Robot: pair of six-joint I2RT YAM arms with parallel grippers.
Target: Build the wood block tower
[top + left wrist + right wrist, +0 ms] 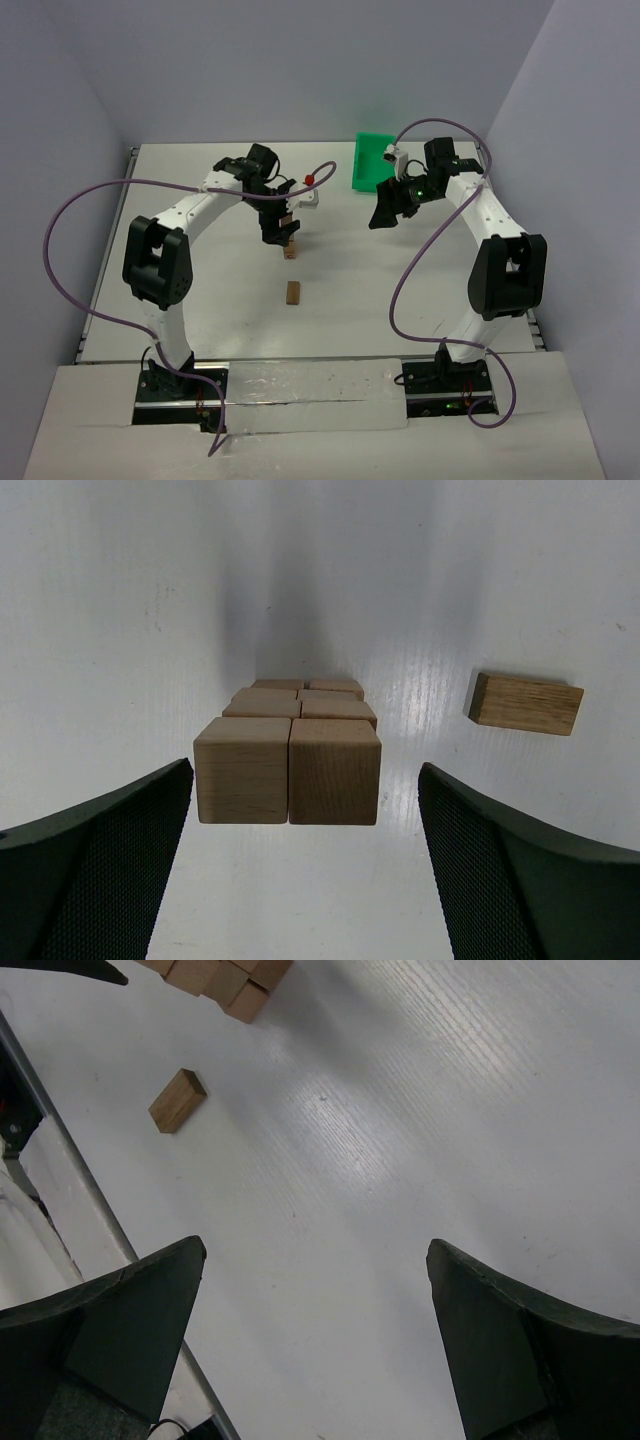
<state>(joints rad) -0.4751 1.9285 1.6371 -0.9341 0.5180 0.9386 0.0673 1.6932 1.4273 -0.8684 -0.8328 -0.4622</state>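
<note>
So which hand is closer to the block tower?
Left. The left hand hangs right above the tower, open, with a finger on each side of it. The right hand is far off to the right, open, by the green bin.

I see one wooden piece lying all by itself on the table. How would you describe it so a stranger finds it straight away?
Start at the white table, where the left gripper hangs open over a tight cluster of tan blocks. Move from that cluster toward the table's near edge to the lone block. It lies flat, touches nothing, and looks darker and longer than the others.
</note>
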